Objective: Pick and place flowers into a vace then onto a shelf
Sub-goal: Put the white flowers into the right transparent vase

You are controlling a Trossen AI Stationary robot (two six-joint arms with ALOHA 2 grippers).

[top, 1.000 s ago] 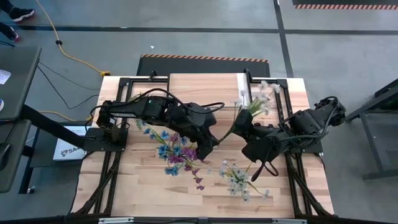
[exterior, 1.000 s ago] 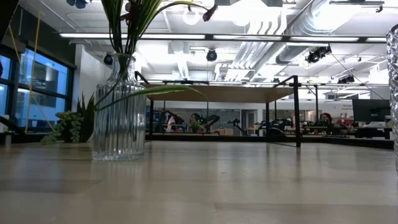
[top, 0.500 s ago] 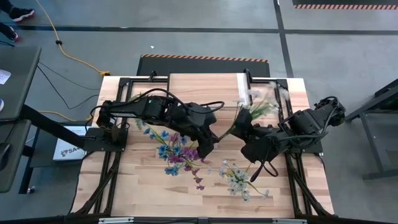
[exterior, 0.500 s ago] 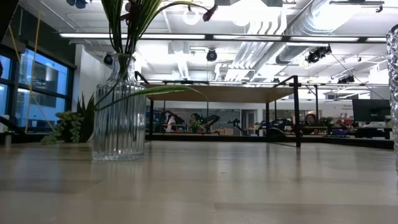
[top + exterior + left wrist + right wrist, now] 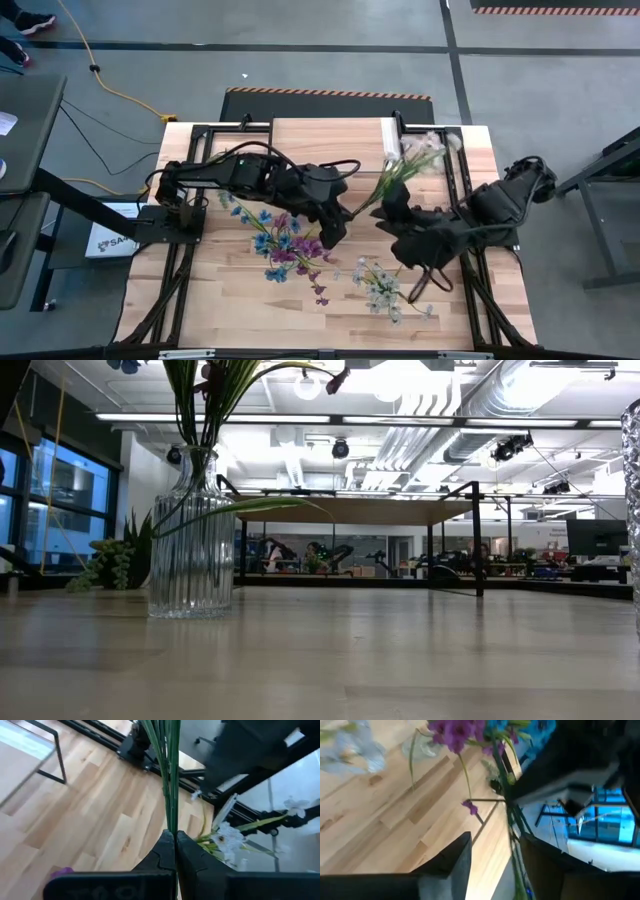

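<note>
Stems [image 5: 169,780] of the flowers sit clenched in the left pincer [image 5: 174,845] over the counter [image 5: 230,290]; right pincer [image 5: 492,855] is released nearby. Keep stems vertical above the glass vase [image 5: 191,535].

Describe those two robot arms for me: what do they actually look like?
Both arms are dark, nearly black, built of chunky jointed segments. Looping black cables run along the left arm and the right arm. Each ends in two flat, dark, blade-like fingers, seen on the left gripper and the right gripper. Faint markings are visible on the left gripper.
</note>
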